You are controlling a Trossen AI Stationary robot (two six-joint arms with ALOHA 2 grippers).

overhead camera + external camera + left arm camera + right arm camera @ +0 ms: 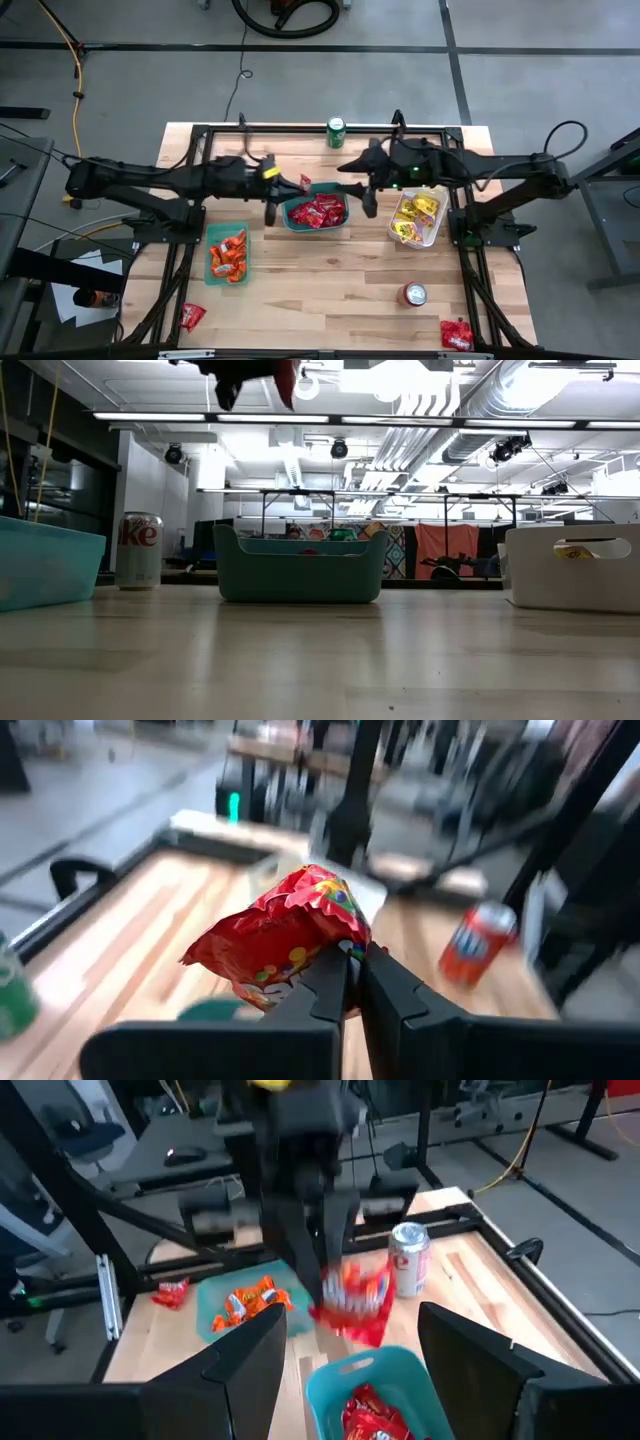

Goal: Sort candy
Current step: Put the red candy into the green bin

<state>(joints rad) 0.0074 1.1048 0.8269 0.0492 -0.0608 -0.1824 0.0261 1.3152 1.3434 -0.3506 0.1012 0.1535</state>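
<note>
My left gripper (298, 186) reaches in from the table's left and hangs over the far-left rim of the teal bin of red candy (316, 212). It is shut on a red candy packet (285, 942), which also shows in the right wrist view (355, 1295) and at the top of the low view (287, 378). My right gripper (368, 200) hovers open just right of that bin, holding nothing. A second teal bin (228, 253) holds orange candy. A white bin (418, 217) holds yellow candy. Loose red packets lie at the near edge (192, 316) (457, 334). My left gripper pinches the red packet between its two fingers (330, 982) at one end of the wrapper (338, 948). The fingers come from the side, pointing nearly level. The packet is lifted clear and sticks out ahead of the fingertips, above the bin of red candy.
A green can (336, 131) stands at the far edge and a silver-red can (414, 294) at the near right. Dark frame rails run along both sides of the table. Bare wood lies between the bins and the near edge.
</note>
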